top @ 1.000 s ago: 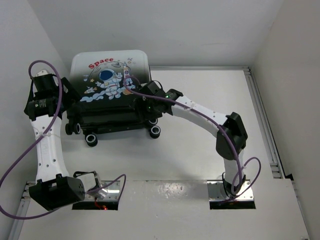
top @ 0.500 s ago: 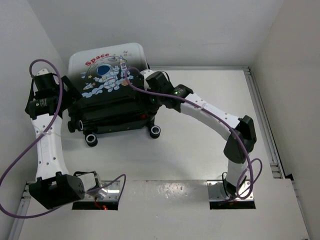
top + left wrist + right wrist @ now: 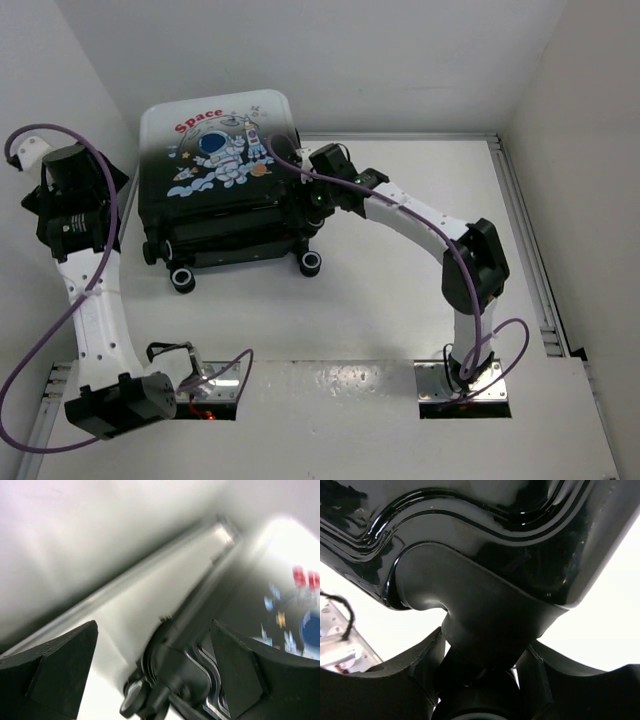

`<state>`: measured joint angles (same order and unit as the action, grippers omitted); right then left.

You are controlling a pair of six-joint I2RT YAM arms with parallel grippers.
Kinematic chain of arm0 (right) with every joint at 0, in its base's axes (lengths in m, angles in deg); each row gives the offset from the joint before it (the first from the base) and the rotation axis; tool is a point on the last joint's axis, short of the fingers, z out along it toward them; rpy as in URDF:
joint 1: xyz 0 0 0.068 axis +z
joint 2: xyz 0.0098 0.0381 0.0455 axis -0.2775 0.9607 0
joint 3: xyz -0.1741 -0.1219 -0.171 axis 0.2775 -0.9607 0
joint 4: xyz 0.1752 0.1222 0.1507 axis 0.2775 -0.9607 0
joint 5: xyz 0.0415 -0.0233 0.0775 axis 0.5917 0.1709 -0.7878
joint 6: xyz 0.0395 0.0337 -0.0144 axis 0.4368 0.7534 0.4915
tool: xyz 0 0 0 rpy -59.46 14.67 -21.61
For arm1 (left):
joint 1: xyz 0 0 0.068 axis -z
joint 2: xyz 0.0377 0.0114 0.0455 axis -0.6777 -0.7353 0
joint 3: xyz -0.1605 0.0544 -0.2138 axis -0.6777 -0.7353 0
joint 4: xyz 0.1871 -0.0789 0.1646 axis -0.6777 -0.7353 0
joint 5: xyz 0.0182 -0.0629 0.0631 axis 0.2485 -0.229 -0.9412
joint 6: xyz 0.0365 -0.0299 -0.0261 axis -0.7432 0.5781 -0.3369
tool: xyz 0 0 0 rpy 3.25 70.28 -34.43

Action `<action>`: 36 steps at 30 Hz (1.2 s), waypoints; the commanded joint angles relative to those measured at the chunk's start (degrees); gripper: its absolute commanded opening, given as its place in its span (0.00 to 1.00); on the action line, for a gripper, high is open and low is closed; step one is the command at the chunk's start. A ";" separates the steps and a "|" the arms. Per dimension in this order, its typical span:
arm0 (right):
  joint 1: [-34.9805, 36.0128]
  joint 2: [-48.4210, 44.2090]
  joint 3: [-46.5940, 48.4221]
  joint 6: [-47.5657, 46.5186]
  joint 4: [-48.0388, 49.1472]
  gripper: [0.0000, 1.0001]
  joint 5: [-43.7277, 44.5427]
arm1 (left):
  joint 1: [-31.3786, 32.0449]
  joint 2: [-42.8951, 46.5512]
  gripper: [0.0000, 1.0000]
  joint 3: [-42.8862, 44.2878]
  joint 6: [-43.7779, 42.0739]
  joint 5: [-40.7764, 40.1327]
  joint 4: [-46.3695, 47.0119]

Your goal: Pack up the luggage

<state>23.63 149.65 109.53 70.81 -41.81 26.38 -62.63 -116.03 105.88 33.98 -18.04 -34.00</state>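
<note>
**Suitcase Caster Clasped by Right Gripper**

The astronaut-print suitcase (image 3: 215,195) was seen lying shut, directly ahead of the right gripper (image 3: 482,652). That gripper's jaws were half closed against a black caster (image 3: 472,692) at the case's corner. The left gripper (image 3: 154,630) was held fully spread and empty, with the case's edge just ahead of its fingers, untouched.

luggage (image 3: 215,195) closed, flat at far-left worktop (image 3: 400,290) corner, astronaut "Space" print up, white-to-black shell, black casters facing near side.
</note>
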 commanded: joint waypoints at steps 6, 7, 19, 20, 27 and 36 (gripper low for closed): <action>-2.74 1.30 0.23 1.41 1.05 0.70 -4.61 | -8.49 0.17 0.99 -8.37 5.97 -8.06 1.15; -2.83 -3.32 -1.09 0.71 4.28 0.72 -4.53 | -9.29 0.69 0.99 -8.90 6.50 -6.74 1.68; -4.15 -33.60 -49.77 -7.56 38.30 0.99 -7.37 | -9.83 0.61 0.99 -9.52 5.45 -0.49 6.16; -3.80 -33.08 -52.67 -7.91 41.11 0.99 -8.47 | -9.83 0.61 0.99 -9.53 5.45 0.21 6.16; 1.91 -21.84 -52.08 -6.43 54.38 0.99 4.68 | -9.83 0.08 0.99 -10.14 4.92 1.28 5.64; 8.59 -10.67 -48.57 -9.22 65.03 0.99 12.24 | -9.83 0.08 0.99 -10.14 3.78 -0.04 3.88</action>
<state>30.58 137.28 58.42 63.93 14.52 34.53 -72.03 -116.23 95.61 38.77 -17.36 -30.26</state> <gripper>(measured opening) 0.986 0.994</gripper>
